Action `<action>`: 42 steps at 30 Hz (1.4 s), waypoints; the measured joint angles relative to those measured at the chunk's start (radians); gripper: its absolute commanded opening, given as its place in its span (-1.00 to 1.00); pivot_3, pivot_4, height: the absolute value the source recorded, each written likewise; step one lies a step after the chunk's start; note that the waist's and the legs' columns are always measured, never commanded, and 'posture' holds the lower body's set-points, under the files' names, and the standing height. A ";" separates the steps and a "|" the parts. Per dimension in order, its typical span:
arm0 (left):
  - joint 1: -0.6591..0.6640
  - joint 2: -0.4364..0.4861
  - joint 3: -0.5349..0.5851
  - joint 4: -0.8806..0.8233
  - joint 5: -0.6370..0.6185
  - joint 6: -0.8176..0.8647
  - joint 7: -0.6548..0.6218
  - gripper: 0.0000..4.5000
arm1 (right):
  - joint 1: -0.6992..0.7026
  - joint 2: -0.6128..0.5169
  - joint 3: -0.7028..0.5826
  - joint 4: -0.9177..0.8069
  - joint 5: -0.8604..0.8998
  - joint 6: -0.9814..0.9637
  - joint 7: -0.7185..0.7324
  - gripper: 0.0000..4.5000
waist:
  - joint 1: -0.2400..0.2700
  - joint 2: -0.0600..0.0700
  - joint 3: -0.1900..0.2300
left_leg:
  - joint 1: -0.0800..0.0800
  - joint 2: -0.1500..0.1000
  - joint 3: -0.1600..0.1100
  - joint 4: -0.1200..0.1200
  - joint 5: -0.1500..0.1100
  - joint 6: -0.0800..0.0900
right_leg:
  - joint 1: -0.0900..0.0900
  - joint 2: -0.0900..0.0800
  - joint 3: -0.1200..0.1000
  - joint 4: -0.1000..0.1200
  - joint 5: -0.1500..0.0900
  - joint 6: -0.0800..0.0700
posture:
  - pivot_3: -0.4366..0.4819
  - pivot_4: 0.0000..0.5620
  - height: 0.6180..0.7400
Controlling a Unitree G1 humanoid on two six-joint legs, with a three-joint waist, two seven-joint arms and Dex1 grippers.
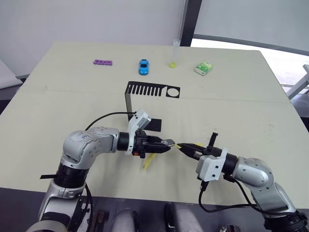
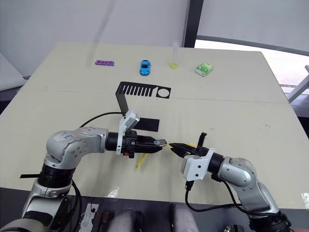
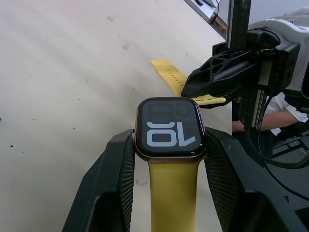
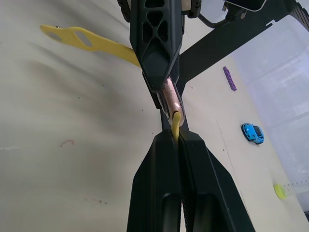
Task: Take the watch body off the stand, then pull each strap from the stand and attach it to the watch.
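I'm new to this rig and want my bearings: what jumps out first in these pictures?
At the table's near middle, the left gripper clamps a rounded-square black watch body with one yellow strap attached. The right gripper pinches the second yellow strap against it. Behind stands the empty black sheet-metal stand.

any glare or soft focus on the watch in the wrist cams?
Left wrist view: the watch body is sharp, digits readable, faint reflection on the upper screen, no blowout; the right gripper beyond is slightly soft. Right wrist view: the watch's copper edge shows a bright highlight, and the near fingers look blurred.
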 measured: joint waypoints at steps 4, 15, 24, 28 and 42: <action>0.000 0.002 -0.003 0.000 0.003 -0.001 0.002 -0.29 | -0.003 0.003 0.005 0.002 -0.005 0.004 0.000 -1.00 | 0.000 0.000 0.000 | 0.000 0.000 0.000 0.000 0.000 0.000 | 0.000 0.000 0.000 0.000 0.000 0.000 | -0.05 -0.47 1.00; 0.000 -0.004 -0.006 0.000 0.005 -0.001 0.012 -0.29 | -0.007 0.016 0.008 0.002 -0.023 0.028 0.000 -1.00 | 0.000 0.000 0.000 | 0.000 0.000 0.000 0.000 0.000 0.000 | 0.000 0.000 0.000 0.000 0.000 0.000 | -0.05 -0.47 1.00; 0.000 0.003 -0.014 -0.008 0.005 -0.001 0.012 -0.29 | -0.010 0.016 0.013 0.002 -0.036 0.031 0.000 -1.00 | 0.000 0.000 0.000 | 0.000 0.000 0.000 0.000 0.000 0.000 | 0.000 0.000 0.000 0.000 0.000 0.000 | -0.05 -0.47 1.00; 0.000 0.007 -0.014 -0.012 0.005 -0.001 0.012 -0.29 | -0.012 0.018 0.014 0.002 -0.037 0.032 0.000 -1.00 | 0.000 0.000 0.000 | 0.000 0.000 0.000 0.000 0.000 0.000 | 0.000 0.000 0.000 0.000 0.000 0.000 | -0.05 -0.47 1.00; 0.000 0.005 -0.016 -0.012 0.016 -0.011 0.015 -0.29 | -0.036 0.029 0.029 0.002 -0.038 0.090 0.000 -1.00 | 0.000 0.000 0.000 | 0.000 0.000 0.000 0.000 0.000 0.000 | 0.000 0.000 0.000 0.000 0.000 0.000 | -0.05 -0.47 1.00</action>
